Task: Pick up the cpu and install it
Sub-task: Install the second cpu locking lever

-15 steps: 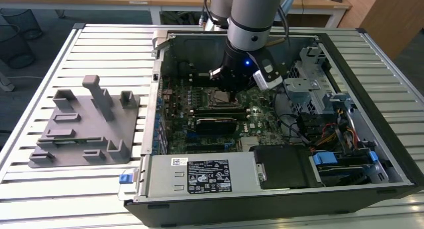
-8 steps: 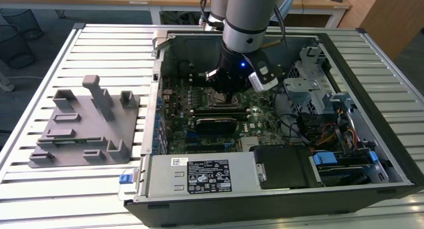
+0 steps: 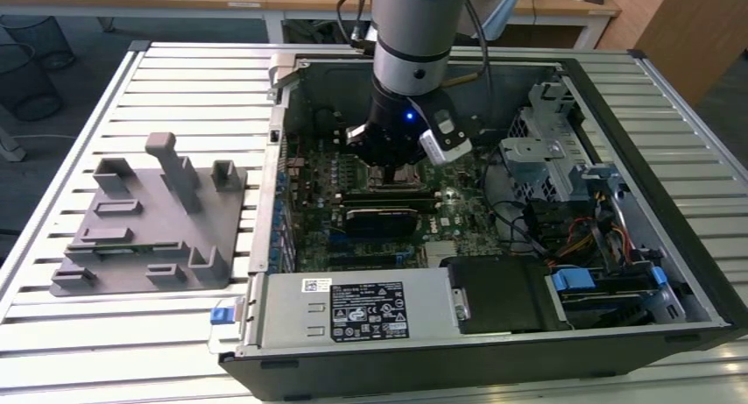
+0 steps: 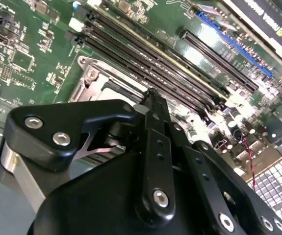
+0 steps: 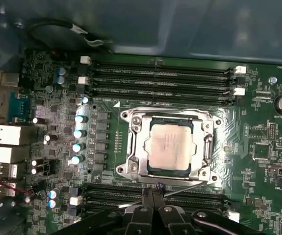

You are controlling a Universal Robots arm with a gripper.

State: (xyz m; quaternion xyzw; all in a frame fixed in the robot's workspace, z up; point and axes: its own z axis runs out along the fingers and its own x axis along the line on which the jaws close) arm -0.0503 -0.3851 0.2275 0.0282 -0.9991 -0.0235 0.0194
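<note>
The cpu (image 5: 170,146), a silvery square chip, lies flat inside the metal-framed socket (image 5: 132,147) on the green motherboard (image 5: 258,147). In the first wrist view my gripper (image 5: 153,190) is shut with nothing between its fingers, its tips just beside the socket's edge, near a thin metal lever (image 5: 185,187). The second wrist view has the black fingers (image 4: 155,117) pressed together above the socket frame (image 4: 94,81). In the exterior view the gripper (image 3: 391,161) hangs low over the socket (image 3: 395,178) inside the open computer case (image 3: 468,351).
Memory slots (image 5: 155,78) run along both sides of the socket. A grey plastic holder tray (image 3: 152,220) sits on the slatted table at the exterior view's left. Drive cages and cables (image 3: 573,202) fill the case's side at the exterior view's right, with the power supply (image 3: 350,312) in front.
</note>
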